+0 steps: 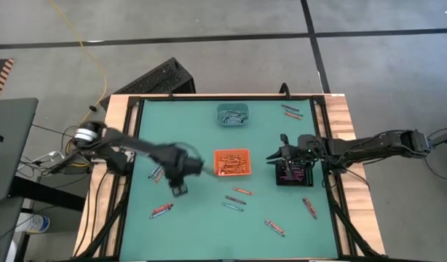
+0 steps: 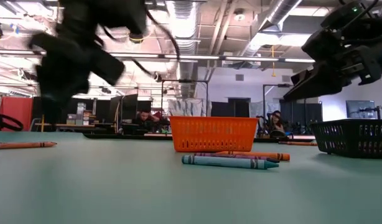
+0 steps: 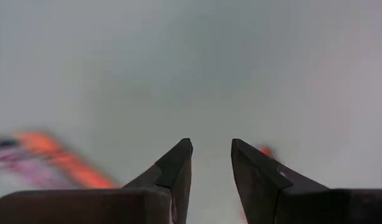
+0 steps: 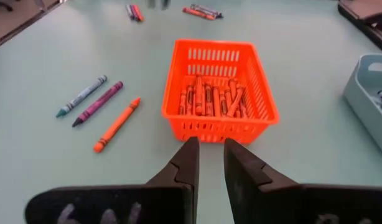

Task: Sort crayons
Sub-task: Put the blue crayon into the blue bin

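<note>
— Orange-red, mostly: crayons (image 4: 209, 99) heaped in the orange tray (image 4: 219, 45), straight ahead of the right pincer (image 4: 211, 142). Anything between its fingers?

— Nothing. Parted by a narrow gap, empty. Hanging over the black tray (image 1: 294, 180), tips turned towards the orange one.

— And off to that pincer's side?

— Three loose crayons (image 4: 97, 102), flat on the green table (image 4: 303, 162), side by side and clear of the orange tray: blue-grey, purple, orange. A few more farther ahead, past the tray. On the other side, a teal tray (image 4: 365, 93) with blue-grey sticks inside.

— Left pincer (image 1: 181, 185)?

— Open as well, a little wider, gripping nothing. Aimed down at bare table, across the orange tray from the right pincer.

— Anything close to it?

— Blurred streaks of orange and pink off to one side of its fingers (image 3: 175, 168), probably crayons, though hard to tell. Seen from above, stray crayons (image 1: 156, 173) just beside it, and two more lying well apart from it.
</note>
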`<action>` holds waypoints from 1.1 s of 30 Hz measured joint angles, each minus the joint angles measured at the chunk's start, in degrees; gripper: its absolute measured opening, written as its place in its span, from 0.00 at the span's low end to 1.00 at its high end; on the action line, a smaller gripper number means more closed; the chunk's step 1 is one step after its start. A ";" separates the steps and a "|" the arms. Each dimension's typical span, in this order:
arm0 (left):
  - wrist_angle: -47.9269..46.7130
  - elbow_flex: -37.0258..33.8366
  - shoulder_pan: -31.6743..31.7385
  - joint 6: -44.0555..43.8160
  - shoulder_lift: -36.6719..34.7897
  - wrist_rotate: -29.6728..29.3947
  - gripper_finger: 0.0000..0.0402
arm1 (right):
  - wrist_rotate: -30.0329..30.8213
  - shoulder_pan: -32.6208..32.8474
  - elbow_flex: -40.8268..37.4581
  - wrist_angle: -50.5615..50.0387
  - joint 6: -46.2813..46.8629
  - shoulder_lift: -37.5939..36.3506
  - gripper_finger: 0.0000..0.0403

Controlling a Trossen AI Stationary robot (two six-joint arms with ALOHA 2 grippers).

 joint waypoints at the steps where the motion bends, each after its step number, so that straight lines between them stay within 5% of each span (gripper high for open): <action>1: 2.72 -1.14 -3.13 -1.73 -0.86 0.33 0.25 | 0.01 -0.02 0.00 0.53 0.08 0.00 0.18; 7: 11.11 -2.47 -18.92 -10.14 -1.69 -4.67 0.25 | 0.12 -0.18 0.00 2.59 -0.30 0.00 0.18; 16: 12.64 -2.49 -30.54 -30.15 -1.69 -12.29 0.25 | 0.19 -1.45 0.00 10.43 -7.67 0.00 0.18; 24: 7.95 -2.49 -35.52 -39.24 -1.67 -20.01 0.25 | -0.02 -3.35 0.00 12.97 -13.92 0.00 0.18; 33: 8.89 -2.51 -36.08 -40.17 -1.18 -20.53 0.25 | -0.13 -5.58 0.02 13.11 -14.11 0.00 0.18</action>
